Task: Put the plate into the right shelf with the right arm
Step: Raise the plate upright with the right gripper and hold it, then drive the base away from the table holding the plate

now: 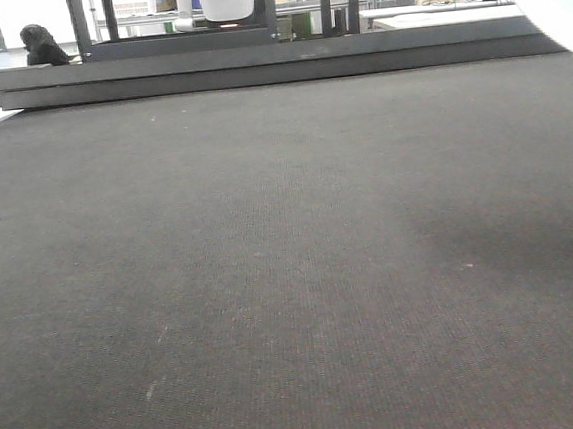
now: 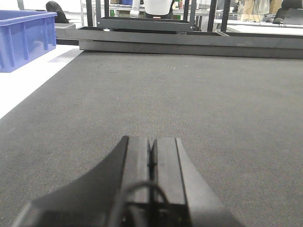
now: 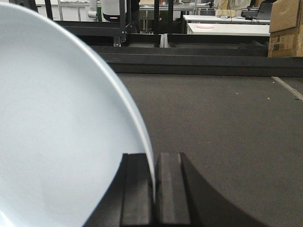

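Pincer of the right arm clamps the rim of the glossy white round plate (frame's left). Left pincer stands closed, empty.

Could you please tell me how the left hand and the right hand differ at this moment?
The right hand is shut on the rim of the white plate; the left hand holds nothing. The right hand's fingers are parted slightly by that rim; the left hand's fingers meet. Both are black, over the dark mat.
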